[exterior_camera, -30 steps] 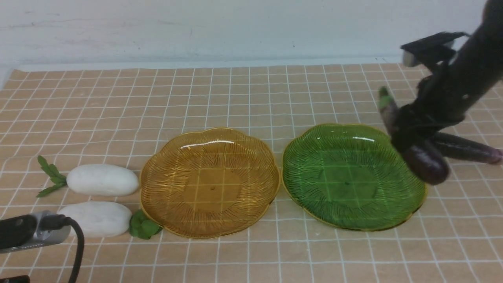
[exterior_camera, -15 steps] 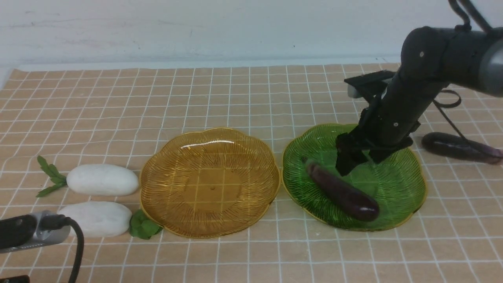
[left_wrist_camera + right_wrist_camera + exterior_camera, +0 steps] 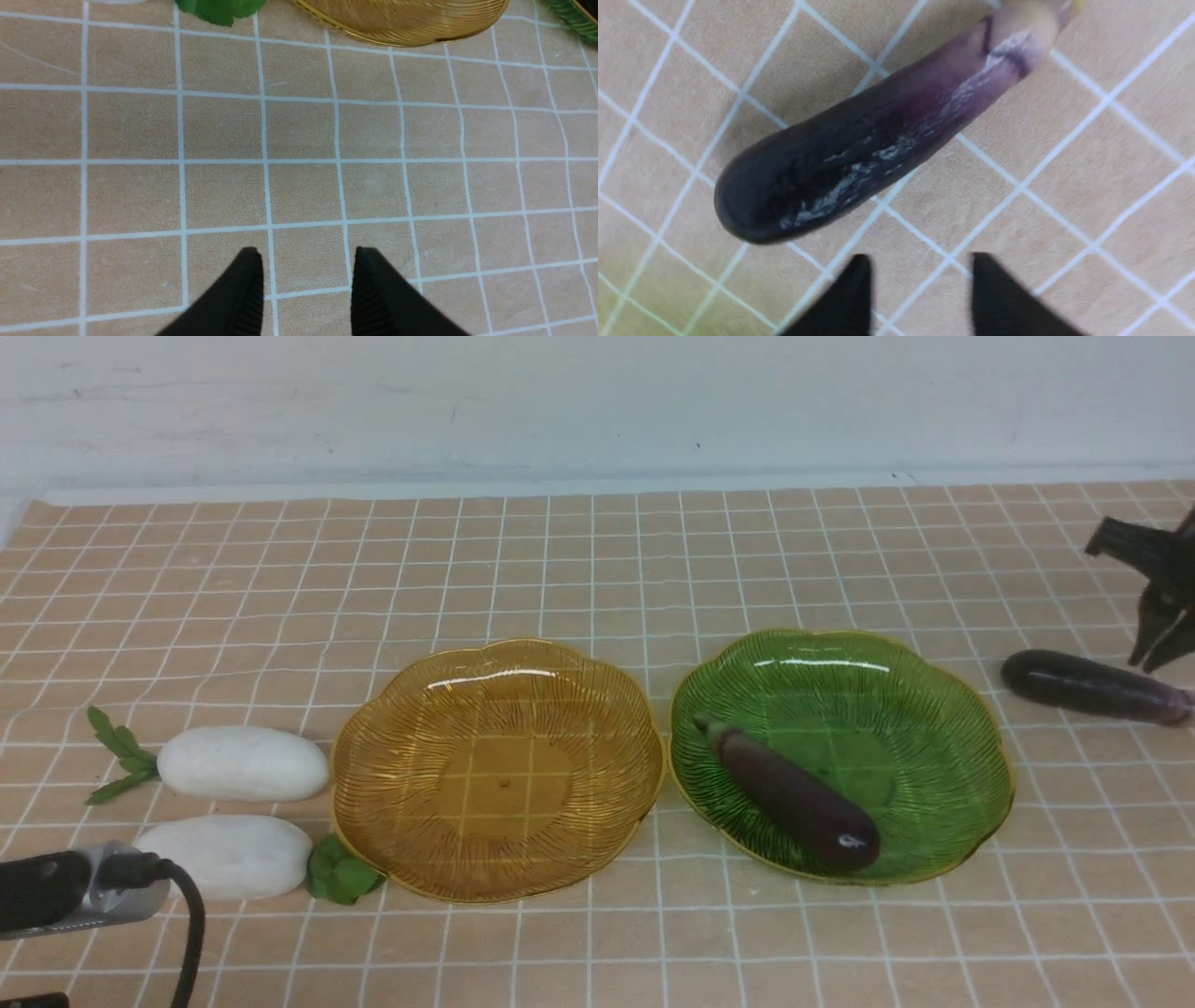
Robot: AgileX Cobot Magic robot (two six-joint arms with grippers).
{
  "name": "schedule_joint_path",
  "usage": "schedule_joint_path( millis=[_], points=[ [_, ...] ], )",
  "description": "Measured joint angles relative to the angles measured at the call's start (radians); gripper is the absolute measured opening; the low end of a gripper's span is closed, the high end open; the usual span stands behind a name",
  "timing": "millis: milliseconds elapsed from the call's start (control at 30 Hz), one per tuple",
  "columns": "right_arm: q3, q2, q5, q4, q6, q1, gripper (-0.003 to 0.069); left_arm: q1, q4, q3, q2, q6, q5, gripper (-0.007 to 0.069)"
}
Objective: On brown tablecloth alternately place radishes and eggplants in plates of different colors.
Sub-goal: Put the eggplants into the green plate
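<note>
I have the tan-brown tablecloth with its grid of thin white lines [image 3: 597, 569] spread in front of me. Two translucent ribbed plates with gold rims sit side by side on it, close but not touching: the amber-yellow plate [image 3: 498, 691] to the left, the green plate [image 3: 896, 700] to the right.

One long, glossy dark purple eggplant [image 3: 789, 798] lies slantwise inside the green plate, stem end toward the amber-yellow plate. The second dark purple eggplant [image 3: 1092, 686] lies on the cloth just right of the green plate.

My right gripper [image 3: 1146, 658] hangs over its far end; the wrist view shows the jaws parted with only cloth between them. That view is smeared, so I cannot say how near the tips are to the cloth.

Two smooth white oblong radishes lie left of the amber-yellow plate. The far radish [image 3: 243, 763] has its leaves pointing away from the plate, and the near radish [image 3: 229, 856] has its green leaves [image 3: 341, 875] against the rim.

My left gripper [image 3: 306, 254] sits over bare cloth on my side of that plate, jaws moderately apart and gripping nothing.
</note>
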Motion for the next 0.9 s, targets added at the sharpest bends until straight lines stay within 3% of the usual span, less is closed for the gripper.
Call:
schedule_joint_path(
  millis=[100,200,333,900],
  points=[
    [0.0,0.02,-0.028,0.0,0.093,0.0,0.0461,0.0,0.0,0.0,0.0,0.0,0.0,0.0252],
    [0.0,0.044,-0.042,0.0,0.164,0.0,0.0553,0.0,0.0,0.0,0.0,0.0,-0.001,0.0252],
    [0.0,0.091,-0.06,0.008,0.234,0.0,0.0625,0.0,0.0,0.0,0.0,-0.003,-0.004,0.0252],
    [-0.011,0.14,-0.298,-0.001,0.267,0.0,0.054,0.0,0.0,0.0,0.0,-0.029,-0.006,0.0252]
  ],
)
